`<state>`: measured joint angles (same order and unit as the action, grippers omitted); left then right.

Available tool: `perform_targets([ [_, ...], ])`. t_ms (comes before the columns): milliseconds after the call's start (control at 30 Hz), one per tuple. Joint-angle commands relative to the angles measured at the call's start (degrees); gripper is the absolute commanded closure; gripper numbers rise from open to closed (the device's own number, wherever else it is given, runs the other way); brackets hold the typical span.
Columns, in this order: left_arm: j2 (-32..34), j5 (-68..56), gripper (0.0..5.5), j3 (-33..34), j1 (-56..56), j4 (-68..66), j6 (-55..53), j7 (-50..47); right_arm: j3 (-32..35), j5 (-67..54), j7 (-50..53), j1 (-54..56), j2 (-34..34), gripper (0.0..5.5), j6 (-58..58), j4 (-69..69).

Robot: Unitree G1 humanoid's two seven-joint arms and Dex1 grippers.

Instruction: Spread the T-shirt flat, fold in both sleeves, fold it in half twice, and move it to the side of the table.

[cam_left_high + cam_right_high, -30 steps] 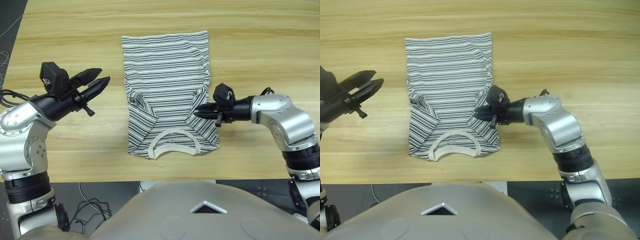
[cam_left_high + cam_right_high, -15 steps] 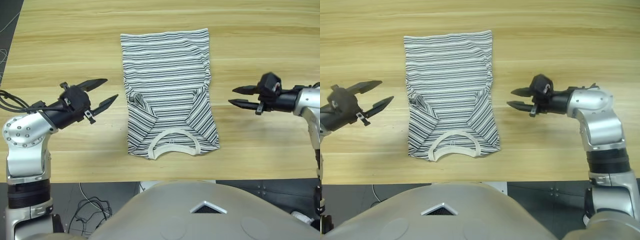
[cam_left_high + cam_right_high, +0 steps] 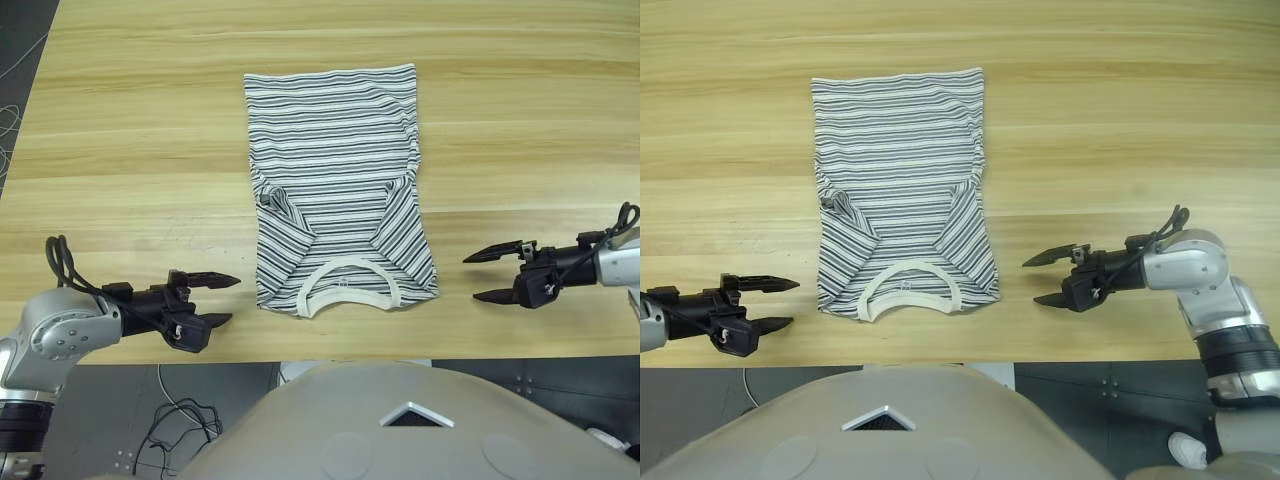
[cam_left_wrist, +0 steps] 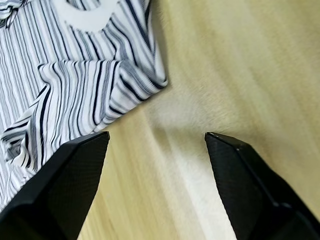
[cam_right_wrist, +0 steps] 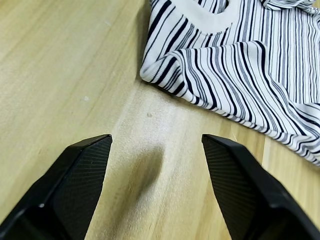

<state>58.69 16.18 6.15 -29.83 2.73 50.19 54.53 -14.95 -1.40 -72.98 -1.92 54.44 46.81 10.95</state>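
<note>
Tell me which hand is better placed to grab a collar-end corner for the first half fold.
Left, marginally. Both hands are open, flanking the T-shirt at its collar end, but the left hand sits slightly nearer its corner than the right hand.

We see bright, even light from above on the pale wooden table point(image 3: 520, 120). The grey-and-white striped T-shirt point(image 3: 335, 170) throws only a thin shadow at its edges; a soft, dim shadow lies under the black right gripper point(image 5: 156, 137).

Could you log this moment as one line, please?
black-and-white striped T-shirt: sleeves folded | left gripper: open, clear | right gripper: open, clear
</note>
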Motion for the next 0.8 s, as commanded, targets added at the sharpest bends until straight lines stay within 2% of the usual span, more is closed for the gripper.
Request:
perform_targets([
  [33,-0.27,3.07,1.94,-3.44,1.39,-0.96,1.98,-3.01,-1.70,4.68,3.92,0.71,-2.07,2.16,6.87,1.46],
  [200,-1.83,7.87,1.94,-6.25,4.30,-3.40,4.46,-8.56,-3.17,10.50,10.82,2.60,-5.45,2.16,15.35,3.15],
  [400,-2.48,10.77,1.94,-9.81,6.42,-5.29,5.58,-13.52,-4.87,17.60,18.44,3.64,-7.87,2.16,20.33,5.36],
  [800,-2.68,13.80,1.94,-16.32,8.99,-7.40,5.28,-19.26,-8.00,26.45,28.00,5.85,-8.68,2.16,21.07,6.81],
])
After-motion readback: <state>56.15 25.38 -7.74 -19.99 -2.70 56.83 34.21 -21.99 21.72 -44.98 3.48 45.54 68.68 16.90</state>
